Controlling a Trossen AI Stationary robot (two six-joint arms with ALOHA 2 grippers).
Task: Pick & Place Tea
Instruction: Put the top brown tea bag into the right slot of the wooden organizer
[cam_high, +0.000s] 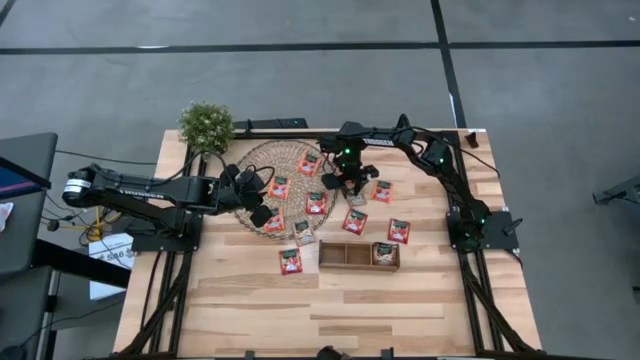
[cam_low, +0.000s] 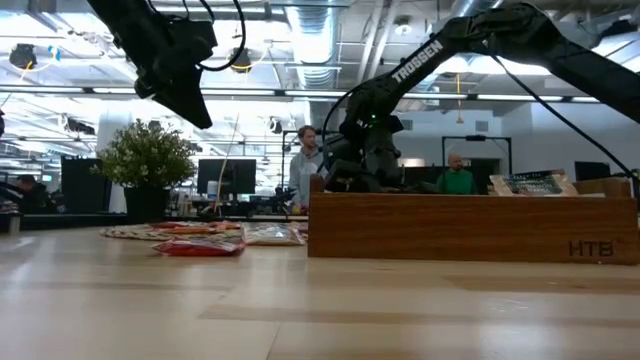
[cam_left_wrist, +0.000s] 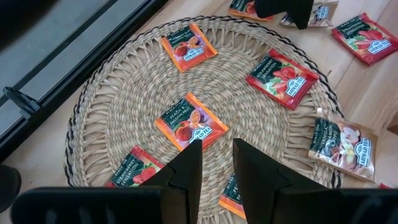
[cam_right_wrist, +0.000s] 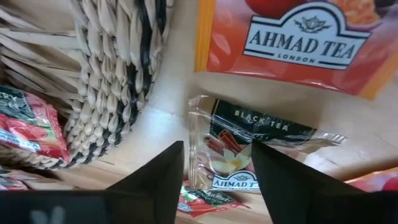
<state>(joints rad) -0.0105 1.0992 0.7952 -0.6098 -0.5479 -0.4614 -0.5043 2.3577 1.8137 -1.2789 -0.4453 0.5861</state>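
Left gripper (cam_high: 262, 212) hovers over round woven mat's (cam_high: 262, 160) near-left part, fingers narrowly parted, holding nothing. Right gripper (cam_right_wrist: 214, 168) low at mat's right edge, jaws open astride clear black-tea sachet (cam_right_wrist: 249, 155), sachet's long axis seemingly across gap.

Both arms are showing matte black tubular links with black cables looping alongside them. The left arm (cam_high: 140, 190) is wearing a white-and-silver band near its outer end, and the right arm (cam_high: 440, 165) is carrying white "TROSSEN" lettering along one link. Small green lights are glowing on the right arm's joints. Each pincer's fingers (cam_left_wrist: 186, 171) are tapering into flat dark wedges.
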